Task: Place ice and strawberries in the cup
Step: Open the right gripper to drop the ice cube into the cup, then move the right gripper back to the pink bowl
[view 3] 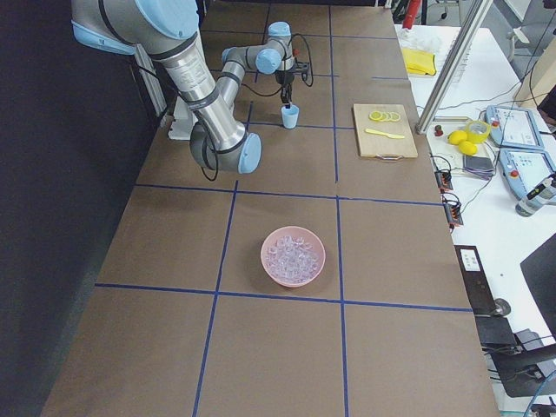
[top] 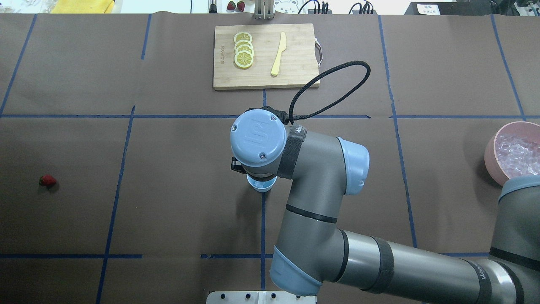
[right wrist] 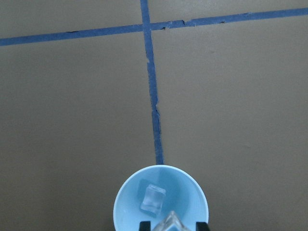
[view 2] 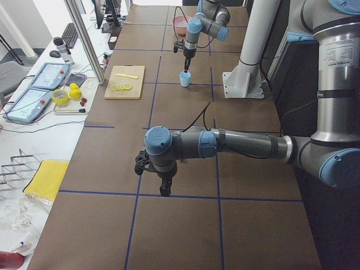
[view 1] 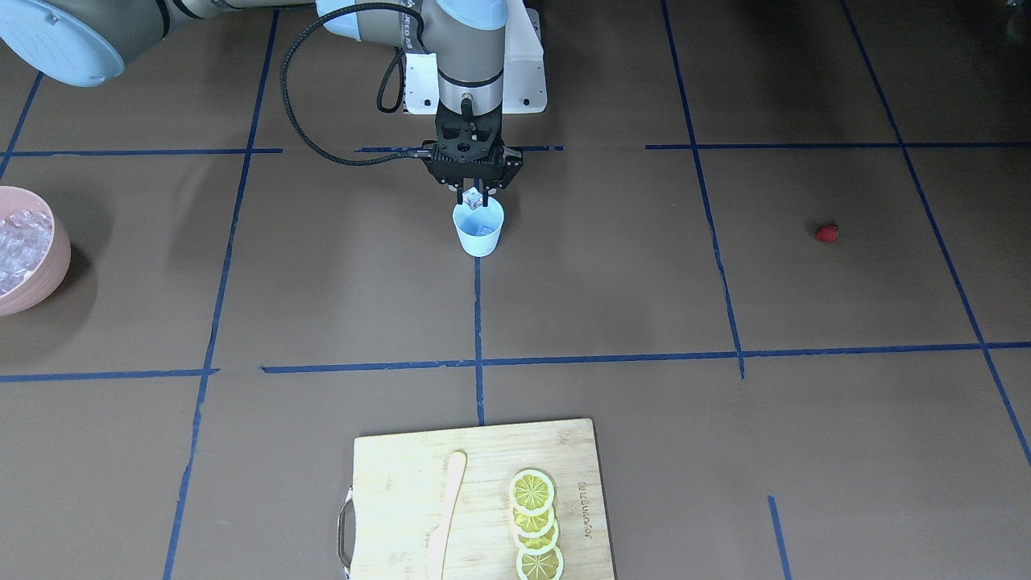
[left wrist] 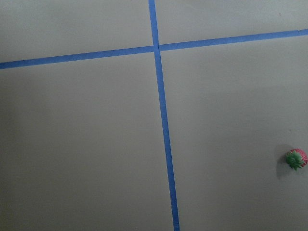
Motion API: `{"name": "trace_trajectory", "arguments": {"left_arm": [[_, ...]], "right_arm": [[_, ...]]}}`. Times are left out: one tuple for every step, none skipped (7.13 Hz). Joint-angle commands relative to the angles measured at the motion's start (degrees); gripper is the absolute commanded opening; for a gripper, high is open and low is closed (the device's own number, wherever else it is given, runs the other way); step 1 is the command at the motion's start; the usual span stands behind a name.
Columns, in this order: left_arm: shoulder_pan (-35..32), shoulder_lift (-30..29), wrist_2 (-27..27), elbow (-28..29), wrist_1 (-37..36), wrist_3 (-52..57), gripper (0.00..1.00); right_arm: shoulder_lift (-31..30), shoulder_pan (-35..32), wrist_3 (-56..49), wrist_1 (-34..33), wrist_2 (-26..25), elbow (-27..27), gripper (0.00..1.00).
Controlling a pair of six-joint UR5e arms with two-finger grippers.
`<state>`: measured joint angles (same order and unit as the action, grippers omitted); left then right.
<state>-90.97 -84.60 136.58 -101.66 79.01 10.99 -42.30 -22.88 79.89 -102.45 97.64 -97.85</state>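
The light blue cup (view 1: 478,231) stands near the table's middle, also seen as the cup (right wrist: 161,199) from above with one ice cube (right wrist: 153,198) lying inside. My right gripper (view 1: 473,205) hangs straight over its mouth, opening to let go of another clear ice cube (view 1: 473,198). More ice fills the pink bowl (top: 489,147). The strawberry (view 1: 826,233) lies alone far off on my left side, and it shows at the edge of the left wrist view as the strawberry (left wrist: 295,159). My left gripper (view 2: 163,191) points down over bare table; I cannot tell whether it is open or shut.
A wooden cutting board (view 1: 403,475) at the table's far edge carries lemon slices (view 1: 534,524) and a pale knife (view 1: 447,515). Blue tape lines cross the brown table cover. Screens and small items sit on a side bench (view 2: 45,95).
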Motion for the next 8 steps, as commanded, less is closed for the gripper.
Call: {"name": "trace_trajectory", "arguments": {"left_arm": [[-0.09,-0.04,0.00,-0.03,0.00,0.00,1.00],[0.00,-0.04,0.00,0.06,0.00,0.00,1.00],[0.00,-0.04,0.00,-0.03,0.09,0.00,1.00],[0.00,-0.04,0.00,-0.03,0.09,0.00,1.00],[0.00,-0.04,0.00,0.06,0.09,0.00,1.00],[0.00,-0.04,0.00,-0.03,0.09,0.00,1.00],[0.00,-0.04,0.00,-0.03,0.09,0.00,1.00],[0.00,-0.04,0.00,-0.12,0.09,0.00,1.00]], "right_arm": [[0.03,0.03,-0.35,0.14,-0.34,0.20,0.98],[0.03,0.03,-0.35,0.14,-0.34,0.11,0.98],[0.03,-0.05,-0.70,0.14,-0.17,-0.06,0.98],[-0.06,-0.58,-2.61,0.06,0.18,-0.33,0.98],[-0.41,-2.24,-4.63,-0.03,1.49,-0.41,0.98],[-2.41,-5.56,-8.66,-0.03,5.07,-1.98,0.98],[-8.09,-9.07,-14.87,0.23,8.85,-6.70,0.98],[-13.02,-13.20,-21.38,0.32,11.84,-11.62,0.98]]}}
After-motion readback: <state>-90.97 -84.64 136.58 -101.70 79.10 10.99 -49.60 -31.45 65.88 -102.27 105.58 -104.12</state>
